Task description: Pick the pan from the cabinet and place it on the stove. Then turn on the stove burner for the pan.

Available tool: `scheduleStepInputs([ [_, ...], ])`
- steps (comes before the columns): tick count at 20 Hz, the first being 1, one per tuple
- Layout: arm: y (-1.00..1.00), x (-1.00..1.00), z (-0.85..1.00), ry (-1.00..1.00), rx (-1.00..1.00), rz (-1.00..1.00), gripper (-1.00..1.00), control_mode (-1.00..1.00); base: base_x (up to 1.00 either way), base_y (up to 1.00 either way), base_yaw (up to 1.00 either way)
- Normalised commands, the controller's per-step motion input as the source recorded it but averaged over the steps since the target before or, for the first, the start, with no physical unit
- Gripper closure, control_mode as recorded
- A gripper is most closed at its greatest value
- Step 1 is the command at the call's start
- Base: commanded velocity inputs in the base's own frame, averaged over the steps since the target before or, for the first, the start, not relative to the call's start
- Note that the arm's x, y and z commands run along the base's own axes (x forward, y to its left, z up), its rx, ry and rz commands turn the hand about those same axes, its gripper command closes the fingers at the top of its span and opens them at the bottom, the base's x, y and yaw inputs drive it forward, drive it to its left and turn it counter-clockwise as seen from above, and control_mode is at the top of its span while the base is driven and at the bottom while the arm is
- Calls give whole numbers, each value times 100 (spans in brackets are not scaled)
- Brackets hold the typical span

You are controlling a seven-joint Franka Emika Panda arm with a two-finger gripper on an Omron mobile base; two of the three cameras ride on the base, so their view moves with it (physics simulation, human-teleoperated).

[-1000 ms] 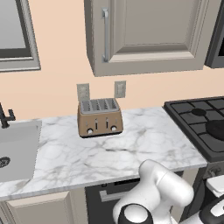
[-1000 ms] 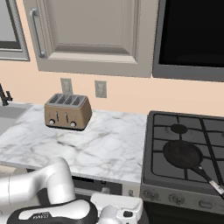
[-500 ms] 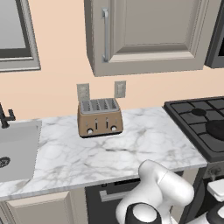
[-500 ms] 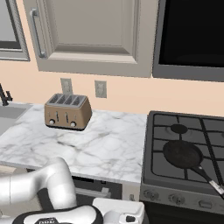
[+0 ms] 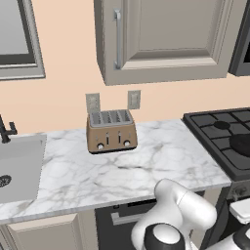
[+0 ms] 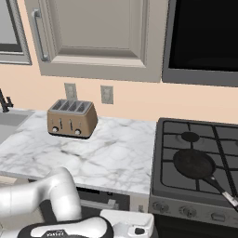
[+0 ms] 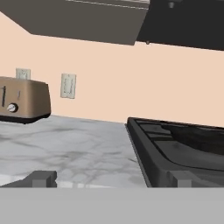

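Note:
The black pan (image 6: 193,163) rests on the front-left burner of the stove (image 6: 204,137), its long handle running to the lower right. Its dark round shape also sits at the right edge of the left base view, pan (image 5: 241,143), on the stove (image 5: 215,132). The taupe cabinet (image 6: 97,32) (image 5: 166,39) hangs on the wall with its door closed. My gripper (image 7: 111,179) is open and empty, low at the counter's front edge. It looks across the marble toward the wall, with the stove (image 7: 153,148) to its right.
A bronze toaster (image 5: 111,131) (image 6: 72,118) (image 7: 22,100) stands at the back of the marble counter (image 6: 111,153). A sink (image 5: 19,166) lies at the left. A dark microwave (image 6: 204,42) hangs above the stove. Knobs (image 6: 188,211) line the stove's front.
The hand has shifted slightly below the counter's front edge. The jaws stay open, and the pan, toaster and cabinet door have not moved.

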Motion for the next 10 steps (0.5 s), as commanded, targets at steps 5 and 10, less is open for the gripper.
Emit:
scheduleStepInputs([
  [5, 0, 11, -7, 0, 1, 0, -100, -100, 0, 0, 0],
  [10, -1, 9, -10, 0, 2, 0, -100, -100, 0, 0, 0],
])
